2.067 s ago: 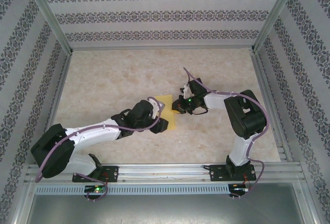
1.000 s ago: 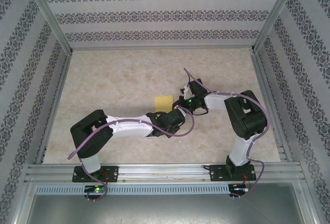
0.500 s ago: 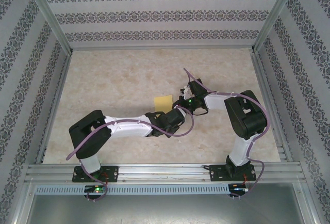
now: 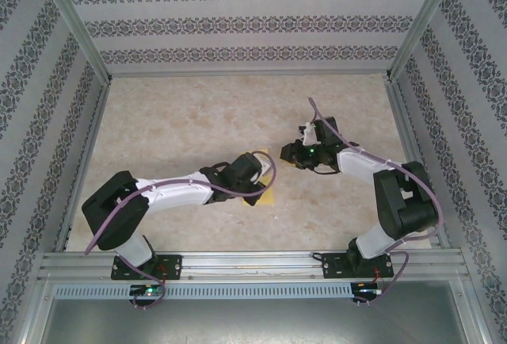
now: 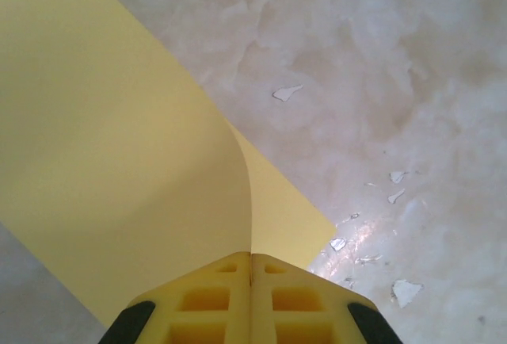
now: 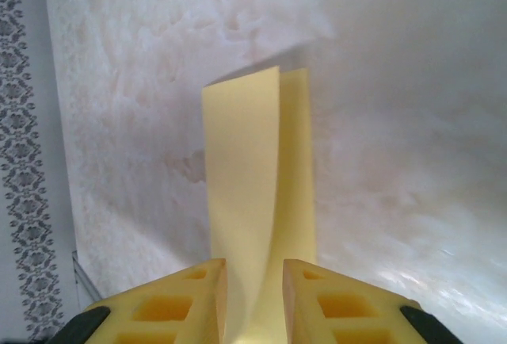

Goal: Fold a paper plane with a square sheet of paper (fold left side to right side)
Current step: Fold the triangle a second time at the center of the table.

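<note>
Marbled beige tabletop [image 4: 182, 114], patterned walls [image 4: 238, 23]; yellow paper [image 5: 119, 162] seemingly curled.

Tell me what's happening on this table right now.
Two robot arms are folding a yellow square sheet of paper on the table. The left claw is shut on one edge, with the sheet curled over on itself. The right claw has its jaws apart, the sheet lying beyond them unpinched. The fold is not yet pressed flat.
</note>
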Available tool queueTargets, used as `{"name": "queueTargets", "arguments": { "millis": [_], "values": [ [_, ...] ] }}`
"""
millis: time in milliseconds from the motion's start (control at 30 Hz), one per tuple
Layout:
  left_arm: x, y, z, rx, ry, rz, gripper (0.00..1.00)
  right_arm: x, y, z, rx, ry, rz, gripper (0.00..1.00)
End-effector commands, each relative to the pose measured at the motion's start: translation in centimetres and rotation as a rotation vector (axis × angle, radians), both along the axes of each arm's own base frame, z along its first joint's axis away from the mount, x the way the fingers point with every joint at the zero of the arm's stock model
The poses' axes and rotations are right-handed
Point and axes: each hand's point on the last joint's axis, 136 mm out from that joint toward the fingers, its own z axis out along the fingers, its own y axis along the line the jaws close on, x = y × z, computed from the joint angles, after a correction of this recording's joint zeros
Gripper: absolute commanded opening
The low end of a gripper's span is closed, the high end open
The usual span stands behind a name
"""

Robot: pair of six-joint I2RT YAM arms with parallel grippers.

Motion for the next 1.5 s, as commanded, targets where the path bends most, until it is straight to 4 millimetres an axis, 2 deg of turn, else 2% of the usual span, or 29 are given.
{"name": "queueTargets", "arguments": {
  "millis": [0, 267, 500, 867, 1033, 1267, 1467],
  "values": [
    [-0.4, -1.4, 1.8, -0.235, 0.128, 0.0, 0.0, -1.5, -1.1, -0.6, -0.041, -0.017, 0.009, 0.24],
    [0.6, 0.1, 1.6, -0.365, 0.248, 0.094, 0.0, -5.5, 0.5, -1.8, -0.005, 0.024, 0.08, 0.0],
    [0.9, 0.7, 1.5, -0.396, 0.295, 0.118, 0.0, -8.5, 3.5, -3.4, 0.015, 0.06, 0.14, 0.0],
    [0.8, 1.2, 0.4, -0.36, 0.294, 0.111, 0.0, -10.0, 5.7, -5.7, -0.045, 0.09, 0.162, 0.0],
    [1.0, 1.5, 0.2, -0.34, 0.282, 0.115, 0.0, -10.5, 5.6, -6.9, -0.082, 0.122, 0.159, 0.0],
    [1.0, 2.4, -0.5, -0.307, 0.295, 0.129, 0.0, -11.6, 4.3, -8.5, -0.15, 0.171, 0.149, 0.0],
    [1.2, 3.0, -1.0, -0.304, 0.318, 0.122, 0.0, -11.9, 4.3, -8.7, -0.153, 0.179, 0.168, 0.0]
  ]
}}
